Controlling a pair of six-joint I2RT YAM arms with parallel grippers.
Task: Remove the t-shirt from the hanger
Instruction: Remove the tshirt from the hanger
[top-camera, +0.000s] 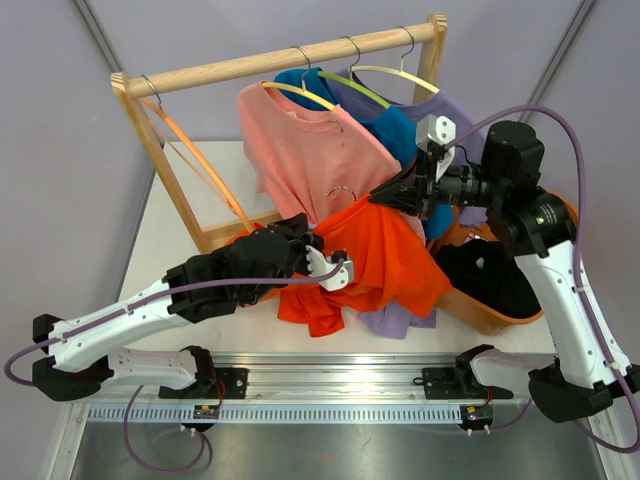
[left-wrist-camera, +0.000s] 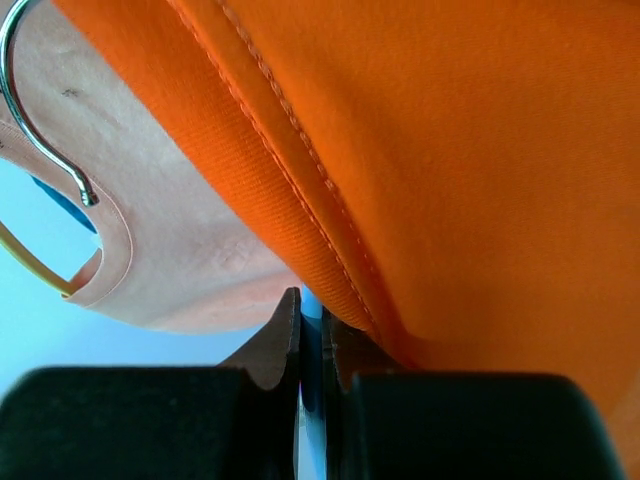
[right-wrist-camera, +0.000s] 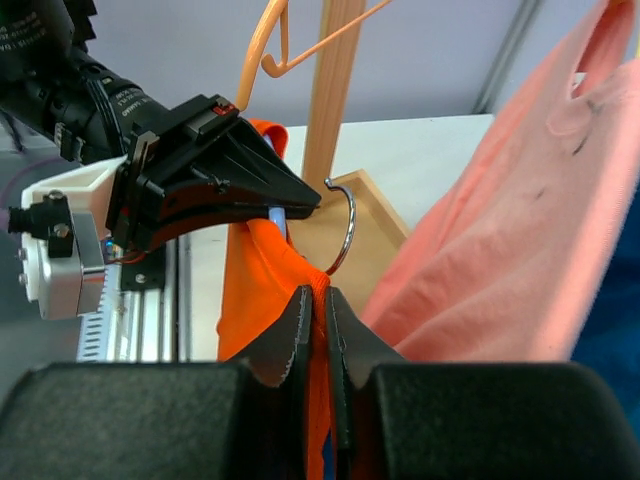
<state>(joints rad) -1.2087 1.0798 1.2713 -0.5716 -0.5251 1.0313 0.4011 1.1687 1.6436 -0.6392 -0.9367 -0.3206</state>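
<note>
The wooden rack (top-camera: 160, 160) stands on the far half of the table, its left post toward the far left corner. A pink t-shirt (top-camera: 300, 150) hangs from its rail, with a blue shirt (top-camera: 395, 130) and a purple shirt (top-camera: 460, 108) further right.

The left gripper (left-wrist-camera: 312, 302) reaches from the near left corner to the middle of the table. Its fingers are almost together, with only a thin pale-blue sliver between them. The stitched collar of the orange t-shirt (top-camera: 385, 265) lies against their tips. I cannot tell what they pinch.

The orange t-shirt is off the rail, held up over the middle of the table, its hem drooping toward the near edge onto a purple cloth (top-camera: 395, 320). The metal hanger hook (top-camera: 341, 190) sticks out of its collar, free of the rail, in front of the pink t-shirt. The rest of the hanger is hidden.

The right gripper (right-wrist-camera: 318, 295) comes in from the right. Its fingers are clamped on the orange collar just right of the hook.

By the right edge, an orange basket (top-camera: 475, 310) holds a black garment (top-camera: 490, 270).
</note>
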